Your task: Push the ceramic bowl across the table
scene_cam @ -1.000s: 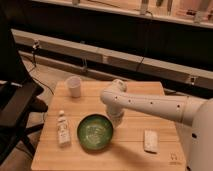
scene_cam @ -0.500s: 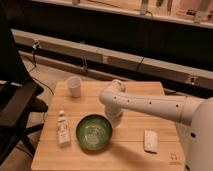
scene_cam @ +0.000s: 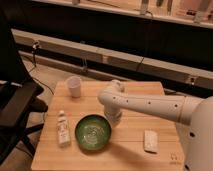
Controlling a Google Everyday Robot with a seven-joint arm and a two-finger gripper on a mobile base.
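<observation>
The green ceramic bowl [scene_cam: 93,132] sits on the light wooden table [scene_cam: 130,150], left of centre and toward the front. My white arm reaches in from the right, bends at an elbow near the table's middle and points down. The gripper [scene_cam: 113,119] is at the bowl's right rim, just behind it, low over the tabletop. It looks to be touching or nearly touching the rim.
A small white cup [scene_cam: 74,85] stands at the table's back left. A small white bottle [scene_cam: 62,129] stands left of the bowl. A flat white packet [scene_cam: 150,140] lies at the front right. A dark office chair [scene_cam: 15,107] is left of the table.
The bowl and the arm's end have hardly moved.
</observation>
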